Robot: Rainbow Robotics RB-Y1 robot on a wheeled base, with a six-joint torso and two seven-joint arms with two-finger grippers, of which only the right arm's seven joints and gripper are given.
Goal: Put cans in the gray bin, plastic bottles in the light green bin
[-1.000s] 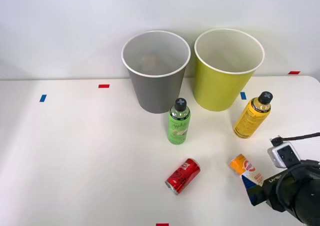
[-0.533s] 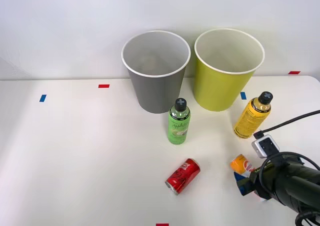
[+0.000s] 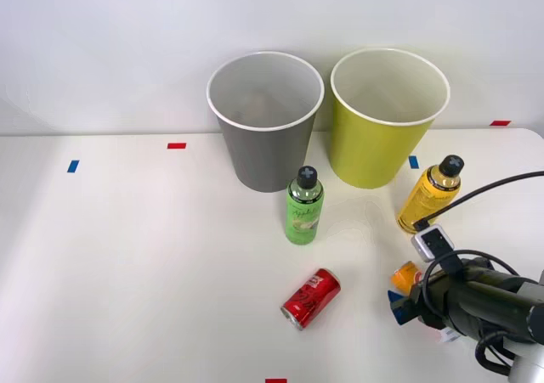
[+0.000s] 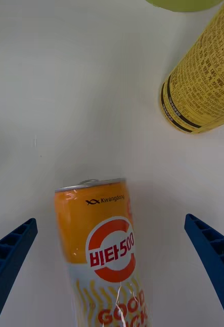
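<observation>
- The orange can [image 4: 103, 255] lies on its side on the white table [image 3: 127, 256], near the front right, with its silver top rim pointing toward the back left.
- I judge it light and thin-walled: stiff enough along its length, but easy to dent if squeezed hard, and smooth, so it may roll or slip (round body on a slick tabletop).
- I would take it across the middle of its body, on the printed band below the rim, with one finger on each long side, so that it cannot roll away.
- My right gripper [image 4: 112, 276] is spread wide, with the blue ribbed fingers [image 4: 9, 250] standing clear on either side of the can and touching nothing.
- The wrist view gives me what I need for the grasp: the can sits between the fingers, a little nearer one of them, and the yellow bottle stands apart from it.
- The front view hides most of the can [image 3: 406, 275] behind my arm, but it alone lays out the rest: the red can [image 3: 310, 298] lying on its side well to the left, the green bottle [image 3: 303, 206] upright in front of the gray bin [image 3: 265, 124], and the light green bin [image 3: 388, 120] beside it at the back.
- From there the gray bin (the can's destination) is well away, past the green bottle, so I expect a high carry.
</observation>
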